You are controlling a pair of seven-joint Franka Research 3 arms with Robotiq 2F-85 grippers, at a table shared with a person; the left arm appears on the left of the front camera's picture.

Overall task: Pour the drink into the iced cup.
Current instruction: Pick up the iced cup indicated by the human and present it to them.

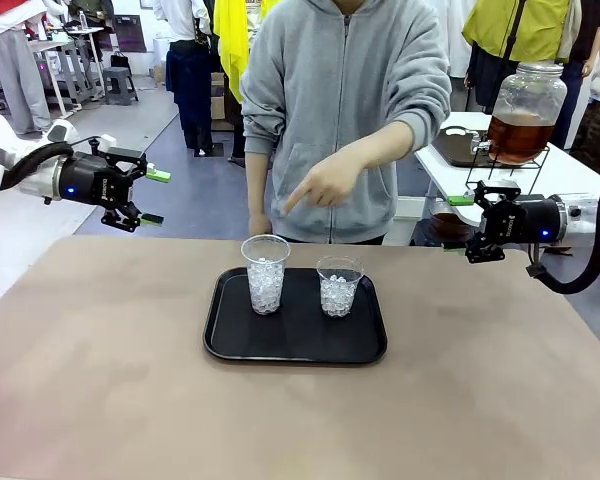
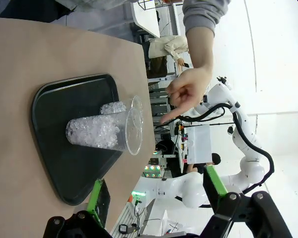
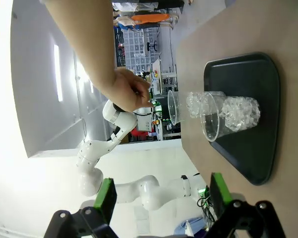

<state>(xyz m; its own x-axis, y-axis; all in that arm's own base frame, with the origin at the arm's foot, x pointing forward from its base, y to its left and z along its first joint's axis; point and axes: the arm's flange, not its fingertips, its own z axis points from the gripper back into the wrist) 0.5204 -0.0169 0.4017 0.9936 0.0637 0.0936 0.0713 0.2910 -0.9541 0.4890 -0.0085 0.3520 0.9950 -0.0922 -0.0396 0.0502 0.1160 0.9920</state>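
The left gripper (image 1: 155, 197) is held open and empty in the air by the far left corner of the table (image 1: 100, 380), its green-padded fingers spread and turned toward the middle. The right gripper (image 1: 466, 228) is likewise held open and empty, by the table's far right corner.

Between the two, a black tray (image 1: 230, 345) is set on the brown table near the middle of its far edge. Two clear plastic cups are stood upright on the tray's far half, each loaded with ice (image 1: 266, 288). A taller cup (image 1: 265, 250) is placed toward the far left corner and a shorter cup (image 1: 339, 270) near it on the right, with a gap left between them.

A person's hand (image 1: 325, 185) is held above the cups, the forefinger pointed down toward the taller cup.

The drink (image 1: 518, 137), an amber-brown liquid, is kept off the brown table in a large lidded glass jar (image 1: 525, 90). The jar is raised on a wire stand (image 1: 540, 165) on a white side table (image 1: 570, 180) beyond the right gripper.
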